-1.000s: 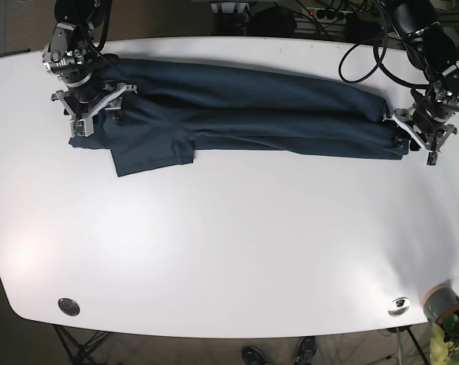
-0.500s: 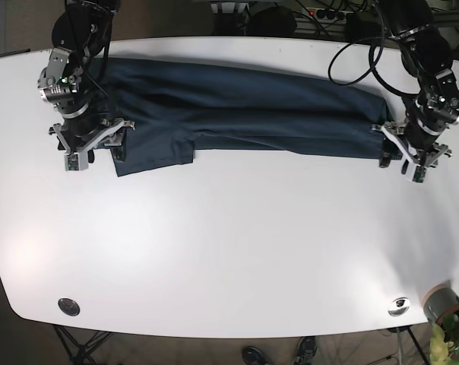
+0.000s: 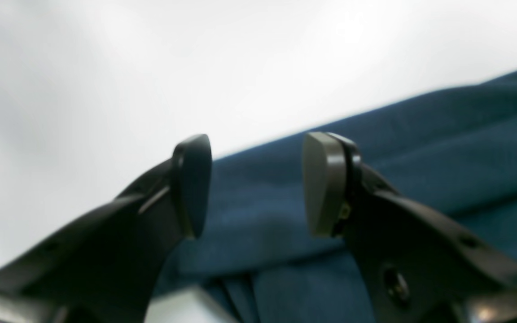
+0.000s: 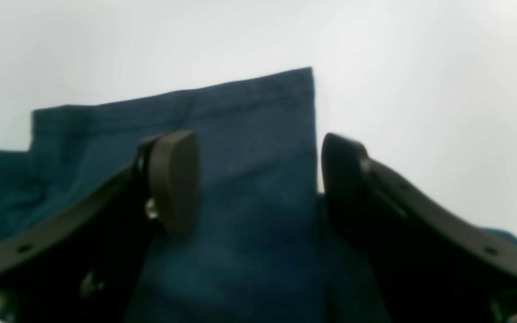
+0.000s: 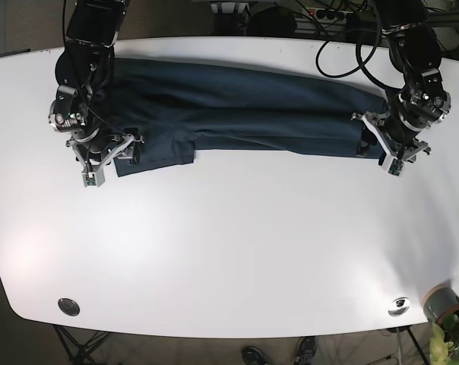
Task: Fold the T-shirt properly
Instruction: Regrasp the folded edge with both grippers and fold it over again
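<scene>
A dark blue T-shirt lies folded into a long band across the far part of the white table. Its sleeve sticks out toward the front at the left end. My right gripper hovers at that sleeve's left edge. In the right wrist view the gripper is open, and the sleeve lies below and between the fingers. My left gripper is at the band's right end, over its front edge. It is open, with the shirt's edge running beneath the gap.
Two round metal discs sit near the table's front corners. A grey pot with a plant stands past the front right edge. Cables hang at the back right.
The right gripper has come forward from the shirt's left end to the sleeve's edge. The left gripper has shifted left from beyond the right end onto the band's front edge.
</scene>
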Controlling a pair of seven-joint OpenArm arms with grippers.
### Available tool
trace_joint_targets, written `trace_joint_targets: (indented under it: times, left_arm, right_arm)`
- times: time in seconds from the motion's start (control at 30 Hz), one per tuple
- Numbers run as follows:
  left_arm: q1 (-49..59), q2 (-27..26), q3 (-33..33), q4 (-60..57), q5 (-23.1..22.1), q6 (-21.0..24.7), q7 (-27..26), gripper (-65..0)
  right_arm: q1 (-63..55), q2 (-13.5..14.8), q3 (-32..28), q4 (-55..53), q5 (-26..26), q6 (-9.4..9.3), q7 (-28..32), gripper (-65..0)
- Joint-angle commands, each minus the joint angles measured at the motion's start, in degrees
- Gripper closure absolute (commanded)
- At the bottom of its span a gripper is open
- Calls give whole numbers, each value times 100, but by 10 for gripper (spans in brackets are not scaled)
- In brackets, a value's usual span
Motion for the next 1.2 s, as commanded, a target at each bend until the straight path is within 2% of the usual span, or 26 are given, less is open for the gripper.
trace_joint_targets:
  times: [0.0,0.3,0.47,0.57,0.7,0.83,0.87,0.93,1.07,1.17]
  left_arm:
    - [-51,-84,-36,7,-49,-2,-95,-306]
    - [-51,-93,-80,-494,-58,-11,-95,-306]
    - [-51,-102,-80,-653,-58,-11,-95,-306]
    - [-51,-120,-80,-776,-58,-11,-95,-306]
    - [-51,-120,-80,-960,-58,-11,-95,-306]
    - [-60,-128,-80,-1118,-58,-11,-113,-306]
    - [-69,-128,-80,-1145,-58,-11,-113,-306]
    - [-86,-120,-80,-1224,-58,-11,-113,-306]
    - [-95,-120,-53,-1540,-58,-11,-130,-306]
    - [-139,-111,-62,-1716,-67,-11,-130,-306]
  right_arm:
    - [162,132,2,-108,80,20,321,-392]
    - [311,132,-6,-680,106,28,444,-390]
    - [293,97,-208,-680,115,28,435,-350]
    - [276,89,-376,-662,124,28,435,-317]
    - [241,-114,-252,-662,124,28,435,-220]
    - [223,-131,-208,-653,124,28,444,-35]
    - [223,-131,-208,-627,124,28,444,-13]
    - [188,-140,-191,-328,124,28,453,-35]
    - [-164,-325,-165,700,124,-33,453,-24]
    - [-366,-492,73,1448,124,-33,312,-24]
